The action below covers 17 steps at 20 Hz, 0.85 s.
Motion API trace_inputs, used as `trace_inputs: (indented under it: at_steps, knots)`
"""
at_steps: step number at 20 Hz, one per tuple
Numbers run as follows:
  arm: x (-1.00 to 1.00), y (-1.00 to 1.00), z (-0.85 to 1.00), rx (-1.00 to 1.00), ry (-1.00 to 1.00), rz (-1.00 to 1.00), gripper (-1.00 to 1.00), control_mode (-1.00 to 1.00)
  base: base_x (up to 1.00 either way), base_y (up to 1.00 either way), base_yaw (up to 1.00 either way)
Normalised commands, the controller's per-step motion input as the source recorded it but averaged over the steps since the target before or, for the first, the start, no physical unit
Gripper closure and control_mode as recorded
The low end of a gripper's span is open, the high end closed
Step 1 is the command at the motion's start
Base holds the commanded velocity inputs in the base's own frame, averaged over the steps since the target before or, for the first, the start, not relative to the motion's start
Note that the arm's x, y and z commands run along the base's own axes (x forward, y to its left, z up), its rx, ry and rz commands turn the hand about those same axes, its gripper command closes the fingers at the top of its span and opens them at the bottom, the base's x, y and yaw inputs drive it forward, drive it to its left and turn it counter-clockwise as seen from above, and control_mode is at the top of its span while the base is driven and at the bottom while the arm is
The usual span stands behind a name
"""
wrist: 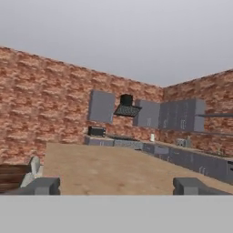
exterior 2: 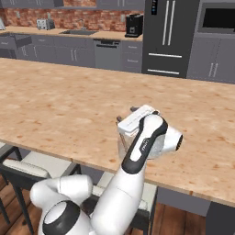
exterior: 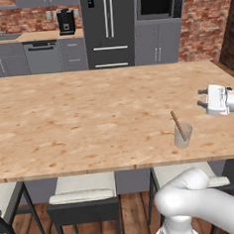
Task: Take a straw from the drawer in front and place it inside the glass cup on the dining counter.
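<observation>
The straw [exterior: 178, 124] stands tilted inside the glass cup [exterior: 183, 135] near the table [exterior: 79, 117] front edge, so placing looks done. The gripper [exterior: 203, 98], fingers apart and empty, hangs beside the cup; next, retreat without knocking it.

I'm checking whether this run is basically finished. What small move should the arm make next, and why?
Probably just draw the gripper back and away from the glass cup. The straw already stands leaning inside the cup on the dining counter, and the gripper is open, empty and off to the cup's side. Retreating sideways, not across the cup, seems safest to avoid knocking the straw.
</observation>
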Motion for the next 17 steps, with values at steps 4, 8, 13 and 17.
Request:
trace_inputs:
  at_steps: [4,8,13,17]
  knots:
    - [-0.99,0.00,0.90,-0.55,-0.36,-0.16,-1.00,-1.00,0.00,0.00,0.00]
    - [-0.89,0.06,0.92,-0.63,-0.39,-0.15,-1.00,-1.00,0.00,0.00,0.00]
    - [-0.89,0.37,0.52,-0.58,-0.30,-0.08,-1.00,-1.00,0.00,0.00,0.00]
    - [-0.82,0.67,0.28,-0.54,-0.22,-0.01,-1.00,-1.00,0.00,0.00,0.00]
